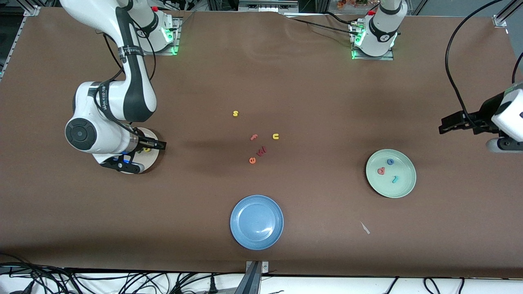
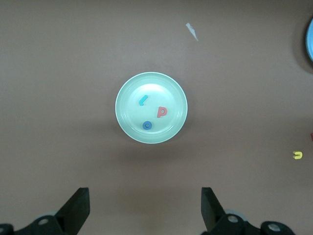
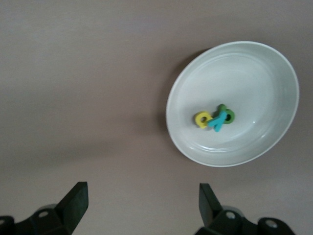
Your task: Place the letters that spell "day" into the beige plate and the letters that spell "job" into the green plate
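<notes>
Both grippers, right gripper (image 3: 139, 205) over the beige plate (image 3: 274, 63) and left gripper (image 2: 144, 208) by the green plate (image 2: 128, 88), hang wide open and empty; we judge the letters (image 3: 215, 117) light, stiff foam, best pinched across a stem.

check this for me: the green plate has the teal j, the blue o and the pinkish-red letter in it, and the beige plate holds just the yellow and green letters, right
Not quite. The green plate part is right, but the beige plate holds three letters: the yellow letter, the green letter and the teal y lying across them. The right wrist view shows it.
</notes>
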